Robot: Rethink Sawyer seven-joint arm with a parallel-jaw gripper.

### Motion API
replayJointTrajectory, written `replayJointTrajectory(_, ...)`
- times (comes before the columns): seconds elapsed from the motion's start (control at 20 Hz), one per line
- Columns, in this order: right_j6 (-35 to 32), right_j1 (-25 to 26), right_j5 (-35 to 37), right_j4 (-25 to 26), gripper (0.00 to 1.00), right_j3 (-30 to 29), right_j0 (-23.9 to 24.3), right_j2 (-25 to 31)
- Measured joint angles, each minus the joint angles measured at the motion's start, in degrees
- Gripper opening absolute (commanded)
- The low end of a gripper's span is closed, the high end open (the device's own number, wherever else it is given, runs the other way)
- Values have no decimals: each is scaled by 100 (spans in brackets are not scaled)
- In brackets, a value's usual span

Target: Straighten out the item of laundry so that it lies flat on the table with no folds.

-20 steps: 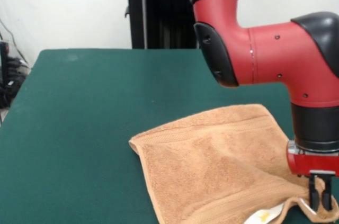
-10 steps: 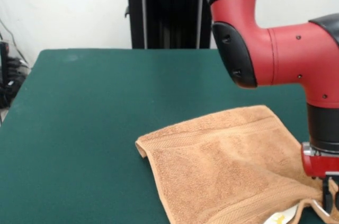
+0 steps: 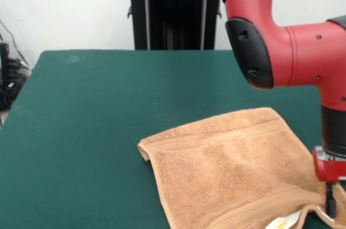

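- Over the last second the arm [image 3: 292, 50] has swung toward the picture's right, and the towel [image 3: 227, 169] has slid that way with it; the left corner now sits further right than before.
- That suggests the cloth is being dragged by its lower right corner, which should draw it out flat.
- The gripper [image 3: 331, 206] is at that corner, half cut off by the frame edge. It seems to be pinching the hem, but I cannot tell for sure.
- The towel lies on the green table [image 3: 81, 131], lower right, a white tag [image 3: 285, 221] showing at the bottom.
- No containers are in sight.
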State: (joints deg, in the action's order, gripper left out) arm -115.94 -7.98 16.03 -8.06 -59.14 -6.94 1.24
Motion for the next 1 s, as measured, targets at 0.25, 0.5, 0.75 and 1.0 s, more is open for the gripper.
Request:
replayJointTrajectory(0.25,0,6,36,2,100,38,-18,3)
replayJointTrajectory(0.5,0,-31,107,4,100,5,16,36)
replayJointTrajectory(0.75,0,-248,346,6,100,-241,139,109)
replayJointTrajectory(1.0,0,-669,671,6,100,-624,317,214)
